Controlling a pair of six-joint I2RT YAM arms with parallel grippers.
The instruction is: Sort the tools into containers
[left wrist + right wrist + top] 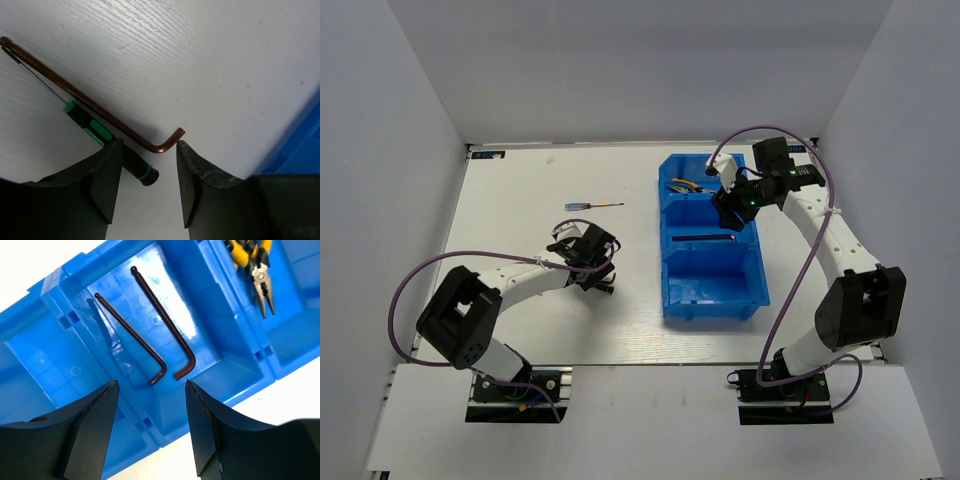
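Left claw (148,146) gapes above hex key (100,110); right claw (151,386) gapes empty.

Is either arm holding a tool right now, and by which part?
Nothing is held: left gripper open over a hex key and screwdriver on the table; right gripper open above two hex keys in the bin.

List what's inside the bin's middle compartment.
Two dark hex keys lie side by side on the middle compartment floor; nothing else shows. Fingers of the right gripper hide part of its near wall.
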